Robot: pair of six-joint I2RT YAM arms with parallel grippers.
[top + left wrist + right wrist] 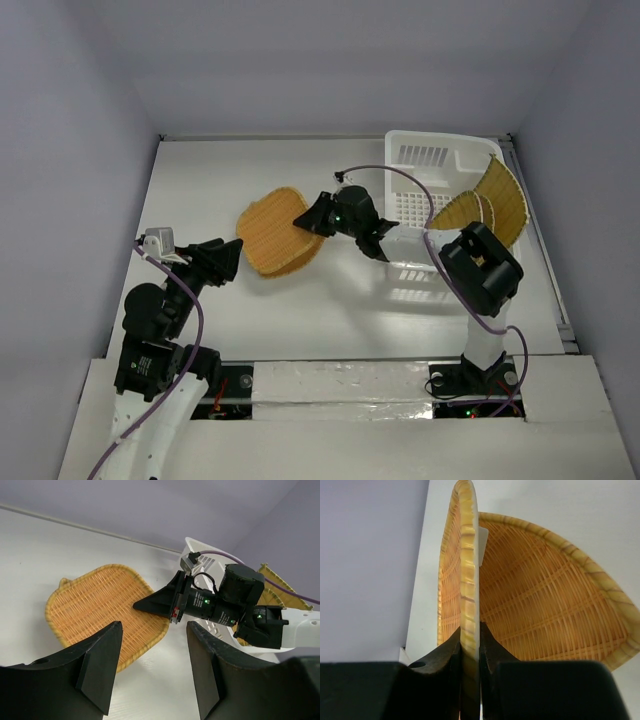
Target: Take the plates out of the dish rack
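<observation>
White tabletop [200, 190] carries a slotted white plastic dish rack [425, 160] at two o'clock, with tan wicker plates [495, 200] standing at its three o'clock end. Right gripper [305, 222] is clamped on the rim of a rounded-square woven plate [272, 240] at centre, over a second plate [545, 595]. Left gripper [236, 262], at eight o'clock of these, has its fingers spread wide.

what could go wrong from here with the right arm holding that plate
1. The right gripper pinches only the rim of the held plate, next to a second plate; on release it may slide or land askew.
2. The remaining plates lean at the right side of the dish rack, near the right arm's elbow; swinging back might knock them.
3. The open left gripper sits close by, so the arms might clash.
</observation>
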